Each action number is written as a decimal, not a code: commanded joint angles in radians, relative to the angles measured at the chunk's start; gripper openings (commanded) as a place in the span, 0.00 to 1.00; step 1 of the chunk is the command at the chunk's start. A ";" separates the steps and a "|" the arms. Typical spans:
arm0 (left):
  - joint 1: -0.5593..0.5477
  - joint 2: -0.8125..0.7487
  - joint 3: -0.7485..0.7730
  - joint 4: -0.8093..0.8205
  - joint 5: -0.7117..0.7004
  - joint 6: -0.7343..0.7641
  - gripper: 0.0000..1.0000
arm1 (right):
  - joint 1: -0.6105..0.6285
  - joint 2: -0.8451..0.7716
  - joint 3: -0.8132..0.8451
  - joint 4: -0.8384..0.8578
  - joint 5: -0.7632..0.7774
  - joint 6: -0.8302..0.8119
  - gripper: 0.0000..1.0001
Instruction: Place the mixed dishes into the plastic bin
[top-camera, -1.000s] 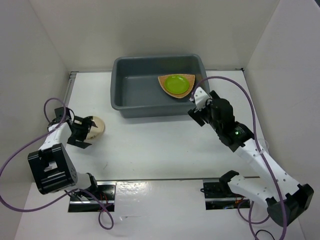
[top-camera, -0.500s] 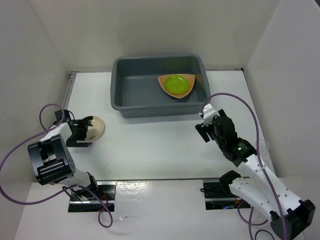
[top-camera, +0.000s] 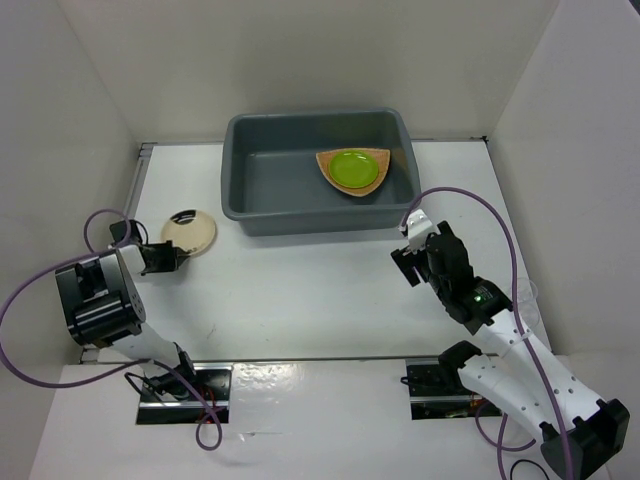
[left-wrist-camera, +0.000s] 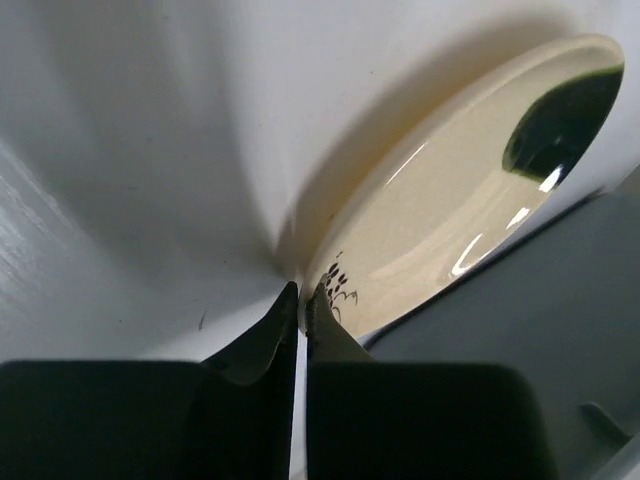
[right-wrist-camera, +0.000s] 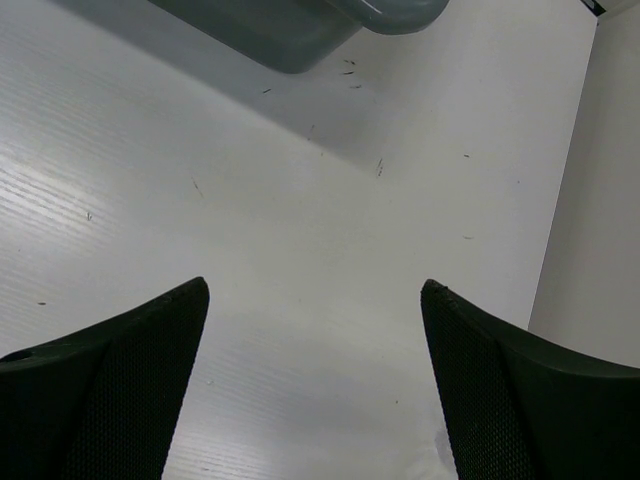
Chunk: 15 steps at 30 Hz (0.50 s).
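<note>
The round cream saucer (top-camera: 191, 233) with dark marks is at the left of the table, tilted, and my left gripper (top-camera: 172, 254) is shut on its near rim. In the left wrist view the two fingers (left-wrist-camera: 302, 305) pinch the saucer's edge (left-wrist-camera: 440, 210) by the dark marks. The dark grey plastic bin (top-camera: 300, 218) stands at the back centre. In it lies the tan wood-grain plate (top-camera: 372, 155) with a green round dish (top-camera: 351, 168) on it. My right gripper (top-camera: 408, 243) hovers open over bare table, just in front of the bin's right front corner, with nothing between its fingers (right-wrist-camera: 315, 290).
A faint clear glass (top-camera: 527, 294) stands near the right wall, beside my right forearm. White walls close in the table on the left, back and right. The bin's corner (right-wrist-camera: 330, 25) shows at the top of the right wrist view.
My left gripper has shut on the saucer's rim and the saucer has tipped up and shifted slightly. The right arm drew back from the bin toward me, then held still.
</note>
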<state>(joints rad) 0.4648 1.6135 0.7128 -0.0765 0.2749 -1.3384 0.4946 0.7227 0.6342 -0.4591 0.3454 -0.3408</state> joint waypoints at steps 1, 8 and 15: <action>0.021 0.040 0.042 -0.071 -0.055 0.028 0.00 | -0.002 -0.012 0.007 0.046 0.026 0.011 0.91; 0.043 -0.138 0.253 -0.197 -0.129 0.030 0.00 | -0.002 -0.012 -0.002 0.046 0.026 0.011 0.91; -0.133 -0.026 0.705 -0.101 -0.014 0.073 0.00 | -0.002 -0.012 -0.002 0.046 0.026 0.002 0.92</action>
<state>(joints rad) 0.4129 1.5414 1.2457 -0.2535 0.1825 -1.3083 0.4946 0.7227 0.6338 -0.4580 0.3531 -0.3412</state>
